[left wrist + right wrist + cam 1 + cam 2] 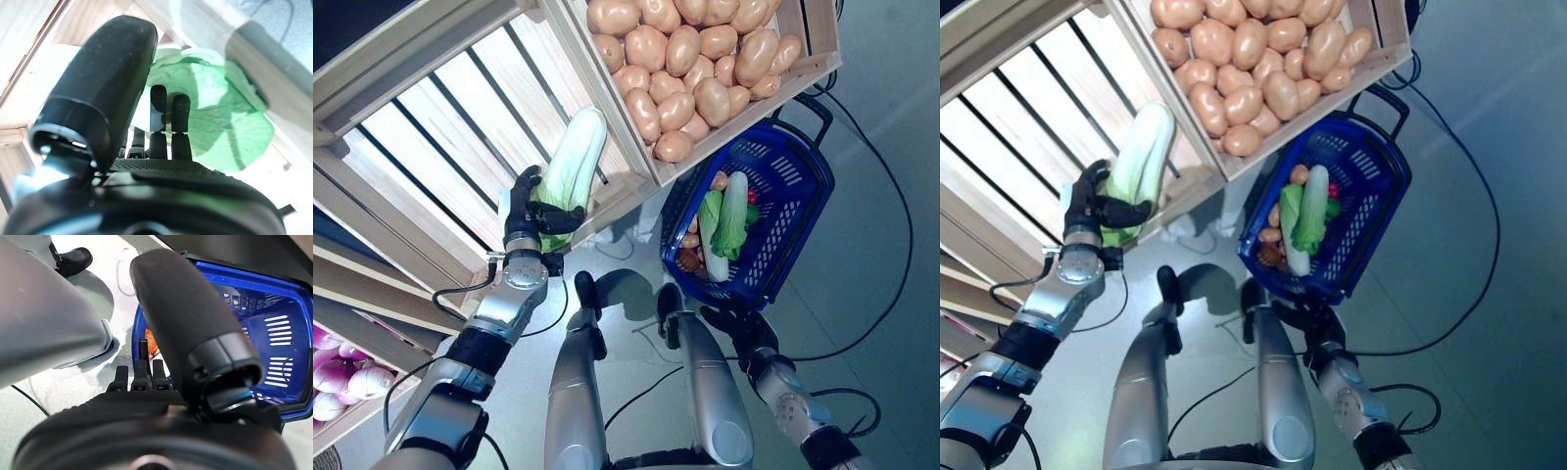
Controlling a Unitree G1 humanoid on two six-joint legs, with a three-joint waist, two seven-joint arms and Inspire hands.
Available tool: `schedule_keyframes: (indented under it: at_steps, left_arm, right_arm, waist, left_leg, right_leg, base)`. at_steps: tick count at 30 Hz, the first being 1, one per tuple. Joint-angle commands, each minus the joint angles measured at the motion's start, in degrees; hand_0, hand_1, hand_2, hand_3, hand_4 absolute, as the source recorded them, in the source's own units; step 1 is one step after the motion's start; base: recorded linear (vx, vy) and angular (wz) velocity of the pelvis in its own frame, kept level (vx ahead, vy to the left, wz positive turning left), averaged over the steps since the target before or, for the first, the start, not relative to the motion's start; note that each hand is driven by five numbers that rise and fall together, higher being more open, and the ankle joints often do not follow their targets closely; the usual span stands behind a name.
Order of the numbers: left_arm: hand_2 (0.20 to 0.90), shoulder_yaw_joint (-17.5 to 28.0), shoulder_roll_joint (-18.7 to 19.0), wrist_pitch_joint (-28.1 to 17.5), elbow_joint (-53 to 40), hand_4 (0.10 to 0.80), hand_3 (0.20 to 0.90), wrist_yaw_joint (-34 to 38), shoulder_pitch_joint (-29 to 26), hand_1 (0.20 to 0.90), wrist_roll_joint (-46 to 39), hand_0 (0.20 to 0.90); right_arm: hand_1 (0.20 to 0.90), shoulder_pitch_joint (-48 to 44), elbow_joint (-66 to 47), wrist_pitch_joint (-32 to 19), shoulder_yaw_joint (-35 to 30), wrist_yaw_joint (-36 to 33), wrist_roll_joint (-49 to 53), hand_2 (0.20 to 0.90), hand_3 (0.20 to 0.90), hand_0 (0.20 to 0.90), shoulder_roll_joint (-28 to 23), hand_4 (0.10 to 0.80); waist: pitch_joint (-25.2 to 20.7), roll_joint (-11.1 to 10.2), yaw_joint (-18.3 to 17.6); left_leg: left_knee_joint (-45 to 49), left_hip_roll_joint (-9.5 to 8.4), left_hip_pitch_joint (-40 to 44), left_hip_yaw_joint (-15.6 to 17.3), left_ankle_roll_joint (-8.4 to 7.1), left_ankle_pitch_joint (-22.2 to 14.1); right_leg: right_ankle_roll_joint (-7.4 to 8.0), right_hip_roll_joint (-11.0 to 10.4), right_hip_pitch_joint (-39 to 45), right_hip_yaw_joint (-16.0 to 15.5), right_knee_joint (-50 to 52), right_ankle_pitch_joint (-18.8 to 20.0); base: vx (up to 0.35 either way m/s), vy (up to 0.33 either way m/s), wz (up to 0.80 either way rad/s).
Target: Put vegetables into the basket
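Observation:
A long pale-green cabbage (576, 157) leans on the front edge of a slatted wooden crate (431, 137). My left hand (527, 213) is open around its leafy lower end; the left wrist view shows fingers (180, 120) open at the green leaf (220, 117). The blue plastic basket (803, 191) stands on the floor to the right, below the potato crate. It holds two more cabbages, a few potatoes (719, 180) and something red (752, 197). My right hand (741, 330) is at the basket's near rim with fingers open; the basket (279, 338) shows beyond the thumb (181, 318).
A wooden crate full of potatoes (690, 59) stands above the basket. Another bin at the lower left holds purple-white bulbs (342, 377). Grey floor lies around the basket, with its black handle (813, 108) sticking out at the far side.

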Motion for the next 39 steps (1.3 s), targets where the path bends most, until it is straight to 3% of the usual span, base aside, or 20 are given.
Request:
schedule_keyframes:
  at_steps: [1,16,28,29,30,31,39]
  left_arm:
    - [0.900,-4.7,-8.6,-3.2,-0.1,0.800,0.900,0.1,-3.9,0.900,-5.3,0.900]
    - [0.900,-7.0,-16.3,-0.9,13.9,0.800,0.900,9.8,-13.4,0.900,-9.3,0.900]
    - [0.900,-6.8,-20.2,0.2,18.8,0.800,0.900,15.7,-14.8,0.900,-8.7,0.900]
    - [0.867,-6.7,-20.4,-0.2,19.1,0.778,0.867,16.2,-14.9,0.867,-10.7,0.867]
    - [0.524,-6.6,-20.4,-0.3,19.2,0.549,0.524,16.6,-14.9,0.524,-11.0,0.524]
    - [0.300,-6.4,-20.5,-0.3,19.7,0.400,0.300,16.9,-15.0,0.300,-10.5,0.300]
    - [0.300,-6.4,-20.7,1.9,20.6,0.400,0.300,15.9,-15.3,0.300,-8.8,0.300]
  right_arm:
    - [0.900,3.9,-4.9,-2.5,-1.3,2.3,-0.2,0.900,0.900,0.900,-2.8,0.800]
    - [0.900,-0.3,-4.8,1.1,1.9,-0.7,0.8,0.900,0.900,0.900,-2.3,0.800]
    - [0.900,-1.3,-4.9,4.9,2.7,-1.1,0.3,0.900,0.900,0.900,-2.5,0.800]
    - [0.900,-1.5,-5.2,5.2,2.8,-1.0,0.5,0.900,0.900,0.900,-2.5,0.800]
    - [0.900,-1.5,-5.3,5.3,2.9,-1.0,0.5,0.900,0.900,0.900,-2.5,0.800]
    - [0.900,-1.6,-5.3,5.6,3.2,-1.0,0.2,0.900,0.900,0.900,-2.4,0.800]
    - [0.900,-1.9,-5.3,6.5,3.4,-1.2,-0.2,0.900,0.900,0.900,-2.6,0.800]
  waist:
    - [0.0,2.1,-2.2]
    - [0.0,-1.1,-4.2]
    - [0.0,-3.0,-5.2]
    - [0.0,-3.0,-5.2]
    - [0.0,-3.1,-5.2]
    - [0.0,-3.2,-5.2]
    - [0.0,-3.8,-5.4]
  left_leg:
    - [9.3,1.31,-1.3,-1.0,-1.40,-9.3]
    - [12.6,2.96,-2.5,-0.1,-1.12,-10.1]
    - [14.6,4.72,-5.1,0.4,-1.05,-10.5]
    - [14.8,4.81,-5.4,0.4,-1.03,-10.5]
    - [14.9,4.82,-5.5,0.3,-1.03,-10.5]
    - [15.4,4.88,-5.7,0.1,-1.04,-10.9]
    - [16.9,5.61,-6.2,0.0,-0.96,-11.8]
  right_leg:
    - [-1.14,2.2,2.8,-3.0,-8.4,6.5]
    - [-1.07,2.3,1.2,-2.5,-5.2,6.3]
    - [-1.37,2.8,-2.1,-1.8,-2.5,6.1]
    - [-1.36,2.8,-2.5,-1.7,-2.2,6.1]
    - [-1.35,2.8,-2.6,-1.7,-2.0,6.0]
    - [-1.32,2.8,-2.8,-1.6,-1.5,5.8]
    - [-1.26,2.9,-3.4,-1.5,-0.2,5.5]
  base:
    - [0.000,0.000,0.00]
    - [0.003,0.005,-0.01]
    - [-0.001,0.009,-0.04]
    - [0.000,0.000,0.00]
    - [0.000,0.000,0.00]
    - [0.000,0.000,0.00]
    - [-0.010,0.017,-0.07]
